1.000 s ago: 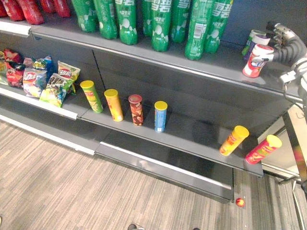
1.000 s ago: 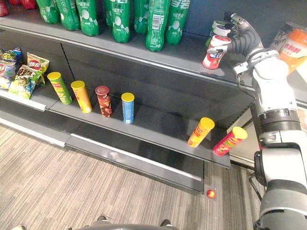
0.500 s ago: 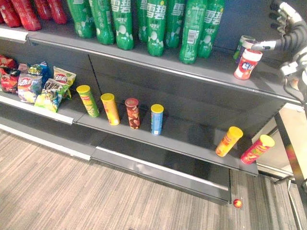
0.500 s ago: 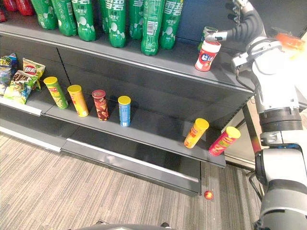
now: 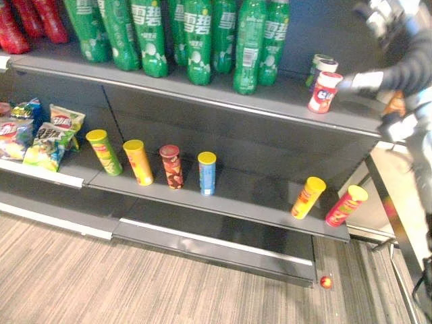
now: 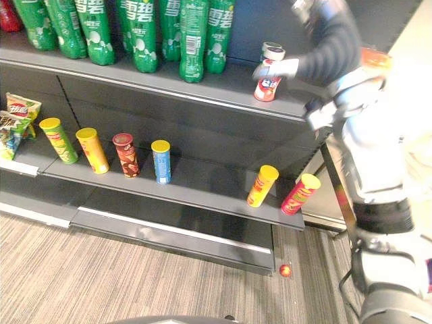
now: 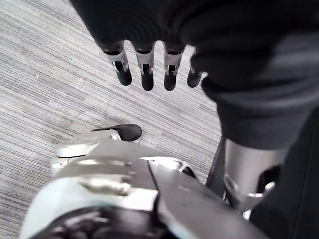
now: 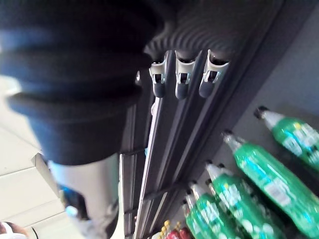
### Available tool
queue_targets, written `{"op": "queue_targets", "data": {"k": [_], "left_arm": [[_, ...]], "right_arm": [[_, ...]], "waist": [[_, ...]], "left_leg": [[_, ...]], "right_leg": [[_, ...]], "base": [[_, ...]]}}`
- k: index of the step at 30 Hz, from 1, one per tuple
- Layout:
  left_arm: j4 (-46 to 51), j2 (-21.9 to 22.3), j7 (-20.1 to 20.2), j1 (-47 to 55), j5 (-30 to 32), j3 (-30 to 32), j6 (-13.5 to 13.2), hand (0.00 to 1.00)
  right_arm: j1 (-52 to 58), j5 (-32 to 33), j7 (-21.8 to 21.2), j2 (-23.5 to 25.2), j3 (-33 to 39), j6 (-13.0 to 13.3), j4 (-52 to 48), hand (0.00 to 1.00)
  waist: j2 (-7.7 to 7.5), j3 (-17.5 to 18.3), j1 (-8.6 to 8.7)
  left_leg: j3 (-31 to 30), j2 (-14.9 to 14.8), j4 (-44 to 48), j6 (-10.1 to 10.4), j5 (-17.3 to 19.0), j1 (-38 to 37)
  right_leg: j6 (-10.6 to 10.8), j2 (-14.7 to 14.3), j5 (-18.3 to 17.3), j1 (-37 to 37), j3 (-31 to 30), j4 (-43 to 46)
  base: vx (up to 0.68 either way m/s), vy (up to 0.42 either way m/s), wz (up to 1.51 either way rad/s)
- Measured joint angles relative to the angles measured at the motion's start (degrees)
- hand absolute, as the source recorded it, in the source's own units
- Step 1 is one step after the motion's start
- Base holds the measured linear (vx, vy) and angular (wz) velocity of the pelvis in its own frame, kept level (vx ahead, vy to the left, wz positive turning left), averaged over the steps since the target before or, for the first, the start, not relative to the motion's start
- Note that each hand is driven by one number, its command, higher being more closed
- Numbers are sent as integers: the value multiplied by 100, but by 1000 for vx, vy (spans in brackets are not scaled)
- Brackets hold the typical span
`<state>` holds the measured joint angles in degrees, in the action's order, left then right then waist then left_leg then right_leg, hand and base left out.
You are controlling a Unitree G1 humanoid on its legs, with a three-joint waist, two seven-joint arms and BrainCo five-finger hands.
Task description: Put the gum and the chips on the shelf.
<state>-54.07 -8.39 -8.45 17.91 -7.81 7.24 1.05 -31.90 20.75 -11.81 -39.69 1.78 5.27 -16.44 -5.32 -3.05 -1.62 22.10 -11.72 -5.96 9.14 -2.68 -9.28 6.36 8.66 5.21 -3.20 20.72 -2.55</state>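
A red-and-white gum bottle (image 6: 267, 82) stands upright at the right end of the top shelf (image 5: 270, 101), with two more gum bottles (image 5: 319, 67) behind it. My right hand (image 6: 317, 17) is raised above and right of it. Its thumb (image 6: 282, 67) reaches down beside the bottle's cap; I cannot tell whether it touches. The fingers (image 8: 180, 79) are straight and hold nothing. Several chip tubes (image 5: 206, 173) stand on the middle shelf, and an orange tube (image 5: 308, 197) and a red tube (image 5: 345, 205) stand at its right end. My left hand (image 7: 144, 74) hangs open over the floor.
Green soda bottles (image 5: 192, 37) fill the top shelf to the left of the gum. Chip bags (image 5: 47, 135) lie at the left of the middle shelf. A small red ball (image 5: 326, 282) lies on the carpet below the shelf's right end.
My right hand has risen above the gum bottle; the bottle stays upright on the top shelf. The camera has shifted, so the whole scene sits further left.
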Motion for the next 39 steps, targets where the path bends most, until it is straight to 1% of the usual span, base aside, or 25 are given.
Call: {"op": "queue_targets", "data": {"k": [2, 4, 8, 10, 12, 14, 15, 17, 19, 20, 21, 22, 23, 24, 26, 27, 29, 30, 32, 33, 35, 37, 38, 39], "left_arm": [[-1, 93, 11, -24, 2, 112, -85, 0], [1, 135, 8, -41, 6, 171, -114, 0], [0, 193, -20, -28, 9, 220, -136, 0], [-1, 197, -20, -26, 6, 222, -139, 0], [-1, 202, -20, -26, 5, 221, -140, 0], [-5, 219, -39, -26, -2, 219, -139, 0], [-8, 220, -46, -27, -1, 218, -139, 0], [-37, 217, -127, -11, 1, 197, -141, 0], [-82, 179, -203, -31, 1, 110, -133, 0], [-99, 150, -245, -49, 1, 40, -129, 0], [-140, 126, -253, -78, -2, -19, -125, 0], [-220, 101, -254, -131, -12, -74, -112, 0], [-289, 85, -253, -166, -26, -115, -94, 0], [-310, 75, -253, -188, -36, -143, -80, 0], [-308, 42, -256, -199, -53, -256, -70, 0], [-307, 39, -257, -204, -53, -271, -52, 0], [-305, 37, -258, -235, -64, -291, 34, 0], [-306, 42, -258, -246, -67, -291, 94, 0], [-303, 54, -258, -264, -80, -292, 102, 0], [-302, 68, -258, -304, -80, -292, 166, 0], [-293, 82, -258, -315, -82, -291, 206, 0], [-291, 118, -258, -317, -90, -284, 240, 0], [-290, 121, -258, -318, -92, -283, 278, 0], [-291, 128, -259, -321, -105, -280, 333, 0]], "right_arm": [[610, -8, -257, 432, 8, -55, -373, 0], [966, -17, -430, 699, 7, -123, -660, 0], [1440, -8, -724, 1016, 7, -150, -1075, 0], [1868, 59, -923, 1311, -20, -228, -1281, 0], [2340, 133, -1106, 1482, -150, -341, -1393, 0], [3200, 232, -1496, 1713, -758, -647, -1456, 0], [3426, 216, -1589, 1772, -933, -690, -1447, 0], [4050, 191, -1840, 1967, -1614, -1072, -1221, 0], [4308, 121, -1927, 2071, -1999, -1203, -701, 0], [4421, -110, -1940, 2098, -2197, -1235, -344, 0], [4474, -256, -1941, 2133, -2285, -1238, -125, 0], [4552, -530, -1924, 2233, -2409, -1242, 300, 0], [4601, -774, -1859, 2321, -2519, -1248, 728, 0], [4613, -896, -1822, 2366, -2533, -1247, 947, 0], [4616, -1267, -1575, 2560, -2466, -1242, 1783, 0], [4616, -1365, -1489, 2581, -2454, -1242, 1964, 0], [4620, -1437, -1201, 2712, -2332, -1249, 2668, 0], [4623, -1611, -1035, 2747, -2292, -1216, 2913, 0], [4623, -1859, -829, 2786, -2214, -1160, 3180, 0], [4625, -2074, -597, 2868, -2059, -1091, 3486, 0], [4616, -2091, -413, 2942, -1908, -1067, 3738, 0], [4601, -2098, -83, 2983, -1625, -972, 4241, 0], [4596, -2136, -5, 3005, -1535, -961, 4387, 0], [4574, -2340, 182, 3068, -1349, -889, 4720, 0]], "waist": [[26, -2, 9], [60, -3, 26], [131, 28, 64], [150, 35, 65], [155, 41, 66], [164, 59, 71], [164, 63, 75], [168, 64, 144], [164, 75, 161], [192, 57, 158], [187, 61, 159], [175, 80, 161], [227, 87, 159], [229, 96, 159], [244, 102, 159], [249, 103, 161], [274, 105, 164], [292, 106, 165], [318, 102, 170], [348, 96, 171], [375, 90, 175], [429, 73, 174], [440, 75, 174], [456, 77, 177]], "left_leg": [[79, 13, -1, 0, 1, -46], [82, 23, -1, -5, 8, -64], [130, 37, -2, 17, 60, -70], [198, 37, -2, 18, 62, -69], [215, 37, -1, 20, 67, -70], [254, 37, -1, 29, 82, -52], [254, 37, -1, 28, 83, -29], [247, 33, -1, 33, 91, 8], [256, 28, 0, 30, 97, 2], [263, 32, 1, 31, 110, 3], [261, 34, 1, 25, 113, -2], [260, 36, 1, 10, 122, -15], [263, 39, 1, 11, 138, -13], [261, 43, 1, 7, 140, -14], [259, 51, 2, -3, 150, -13], [257, 53, 2, -4, 152, -13], [252, 55, 3, -4, 156, -14], [250, 57, 3, -4, 156, -14], [243, 61, 3, -4, 156, -15], [233, 65, 3, -4, 156, -17], [227, 68, 3, -4, 156, -26], [225, 72, 3, -4, 171, -85], [224, 73, 3, -2, 177, -93], [227, 72, 3, -5, 192, -96]], "right_leg": [[16, 11, -11, 10, -76, 12], [39, 24, -27, 11, -90, 34], [40, 41, -28, 69, -159, 73], [40, 37, -28, 103, -208, 72], [39, 35, -28, 114, -225, 71], [44, 26, -25, 173, -267, 76], [52, 26, -19, 195, -271, 75], [61, 24, -10, 235, -287, 68], [58, 24, -9, 242, -316, 60], [56, 10, -9, 241, -321, 50], [53, 9, -7, 228, -320, 43], [45, 9, -1, 198, -313, 25], [43, 9, 0, 191, -314, 1], [40, 12, 2, 186, -312, -4], [31, 17, 12, 172, -307, -28], [30, 19, 12, 171, -305, -28], [29, 19, 12, 164, -300, -34], [28, 21, 11, 162, -297, -35], [28, 26, 10, 155, -288, -35], [26, 33, 8, 141, -268, -35], [23, 37, 5, 117, -252, -35], [24, 43, -16, 60, -247, -34], [29, 44, -29, 52, -246, -34], [17, 43, -60, 52, -245, -34]], "base": [[-15, 15, -15], [-11, 8, -5], [-4, 12, -8], [17, 8, -12], [27, 6, -6], [46, 9, -10], [52, 7, -6], [64, 7, -2], [67, 9, -6], [41, 5, -4], [47, 3, 1], [45, 6, 2], [57, 9, 2], [47, 11, 0], [43, 11, 1], [39, 9, 2], [42, 7, 1], [41, 5, 1], [12, 2, 2], [15, 5, 6], [8, 4, 6], [0, 0, 0], [0, 0, 0], [0, 0, 0]]}}
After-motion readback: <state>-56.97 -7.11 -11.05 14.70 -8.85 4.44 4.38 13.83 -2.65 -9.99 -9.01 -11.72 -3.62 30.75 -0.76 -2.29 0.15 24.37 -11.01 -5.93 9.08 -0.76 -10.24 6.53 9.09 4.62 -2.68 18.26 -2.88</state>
